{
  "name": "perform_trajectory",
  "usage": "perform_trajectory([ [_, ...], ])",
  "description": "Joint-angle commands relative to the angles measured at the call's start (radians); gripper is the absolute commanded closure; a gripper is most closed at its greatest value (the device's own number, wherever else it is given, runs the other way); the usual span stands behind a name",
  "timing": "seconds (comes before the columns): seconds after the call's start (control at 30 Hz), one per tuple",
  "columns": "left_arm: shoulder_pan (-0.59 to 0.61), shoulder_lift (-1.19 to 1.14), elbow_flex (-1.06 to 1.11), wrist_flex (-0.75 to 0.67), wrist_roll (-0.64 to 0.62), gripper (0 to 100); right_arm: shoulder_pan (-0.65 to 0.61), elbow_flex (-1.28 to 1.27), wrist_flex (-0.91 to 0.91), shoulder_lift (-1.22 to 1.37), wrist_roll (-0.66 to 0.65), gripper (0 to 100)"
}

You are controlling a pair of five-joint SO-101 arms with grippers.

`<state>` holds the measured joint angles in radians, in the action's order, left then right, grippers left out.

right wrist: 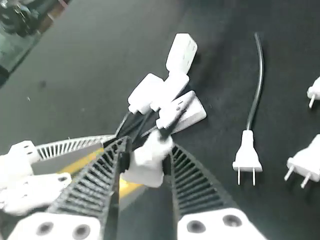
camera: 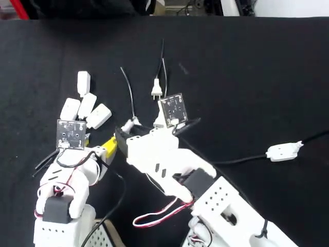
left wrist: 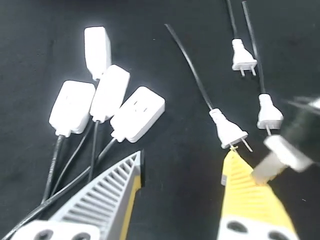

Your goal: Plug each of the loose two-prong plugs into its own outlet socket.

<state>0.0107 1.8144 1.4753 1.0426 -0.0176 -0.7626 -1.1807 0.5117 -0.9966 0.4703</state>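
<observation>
Because the right gripper (right wrist: 148, 146) clamps a plug (right wrist: 145, 162) by its white body between black jaws, with the prongs hidden, the main risk is a bad angle. If the plug sits skewed in the grip, its prongs will likely scrape a socket's face instead of entering the slots. The push may then shove the light socket across the table (camera: 247, 62). The left gripper (left wrist: 185, 155) stands open and empty just beside it, and its yellow finger (left wrist: 245, 195) is near the held plug, so the two arms could knock together in this tight space. Beyond them, four sockets (left wrist: 107, 92) lie closely bunched toward the table's left edge, their cords running back toward the left arm. None looks pinned, and nudging one would probably disturb the rest. Three loose plugs (left wrist: 229, 131) lie toward the table's middle, one close to the yellow fingertip. A sweep of either arm could catch its cord (left wrist: 190, 62) and turn the plug out of easy reach.
</observation>
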Motion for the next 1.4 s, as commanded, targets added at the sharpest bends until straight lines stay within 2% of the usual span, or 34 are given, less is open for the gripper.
perform_trajectory([
  [0.0, 0.038, 0.009, -0.031, -0.055, 0.005, 74, -0.026, 0.067, 0.124, 0.012, -0.015, 98.4],
  [0.17, 0.038, 0.009, -0.018, -0.069, 0.006, 74, -0.026, 0.076, 0.161, 0.013, -0.018, 98.4],
  [0.47, 0.051, 0.008, 0.010, -0.063, 0.031, 74, -0.018, 0.070, 0.207, 0.016, -0.103, 98.4],
  [0.6, 0.147, 0.008, 0.038, 0.015, 0.204, 74, 0.037, 0.047, 0.272, 0.047, -0.186, 98.4],
  [0.73, 0.231, 0.008, 0.074, 0.149, 0.351, 74, 0.129, 0.036, 0.365, 0.136, -0.365, 98.4],
  [0.87, 0.351, 0.008, 0.119, 0.170, 0.396, 74, 0.189, 0.004, 0.322, 0.236, -0.471, 98.4],
  [0.97, 0.437, 0.008, 0.124, 0.167, 0.397, 74, 0.192, -0.042, 0.218, 0.285, -0.485, 98.3],
  [1.07, 0.464, 0.009, 0.127, 0.166, 0.397, 74, 0.189, -0.035, 0.192, 0.285, -0.486, 97.7],
  [1.13, 0.464, 0.009, 0.130, 0.166, 0.397, 74, 0.190, -0.005, 0.229, 0.269, -0.483, 93.3],
  [1.3, 0.470, 0.009, 0.130, 0.166, 0.397, 74, 0.186, 0.131, 0.388, 0.252, -0.420, 68.9],
  [1.37, 0.473, 0.009, 0.131, 0.167, 0.397, 74, 0.187, 0.203, 0.453, 0.254, -0.367, 67.7],
])
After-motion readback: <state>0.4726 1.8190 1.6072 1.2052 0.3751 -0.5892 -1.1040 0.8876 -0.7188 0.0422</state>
